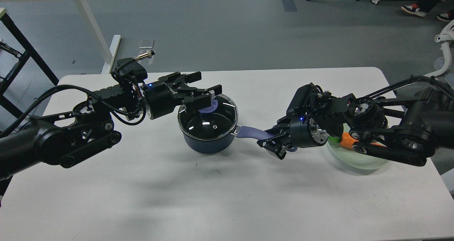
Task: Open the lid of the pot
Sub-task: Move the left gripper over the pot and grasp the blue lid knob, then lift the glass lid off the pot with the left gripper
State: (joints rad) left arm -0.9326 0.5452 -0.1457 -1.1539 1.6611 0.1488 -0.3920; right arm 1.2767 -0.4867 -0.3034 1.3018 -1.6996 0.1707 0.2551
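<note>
Item 1, counter point(220, 198): white, rounded corners, carrying every item listed below.

Item 2, pot point(207, 141): small dark navy saucepan, standing upright near the middle of the counter. Its long blue-purple handle point(250, 132) runs out to the right, toward the right arm.

Item 3, pot lid point(209, 122): round clear glass with a steel rim, seated on the pot, seemingly level. A small vent hole shows in the glass. The blue-purple knob point(206, 108) sits at the centre, partly covered from the far-left side.

Item 4, left end effector point(207, 96): reaches in from the left, directly over the lid. Its 2 fingers are open near the knob. Whether the pads actually press the knob cannot be told from this view.

Item 5, right end effector point(273, 140): reaches in from the right at counter height. Its fingers are pinching the far end of the pot handle, 1 above and 1 below.

Item 6, bowl point(358, 161): pale green, on the right side of the counter, well apart from the pot, largely hidden beneath the right arm.

Item 7, orange and green object point(344, 140): lying in the bowl, mostly covered by the arm; kind not identifiable.
</note>
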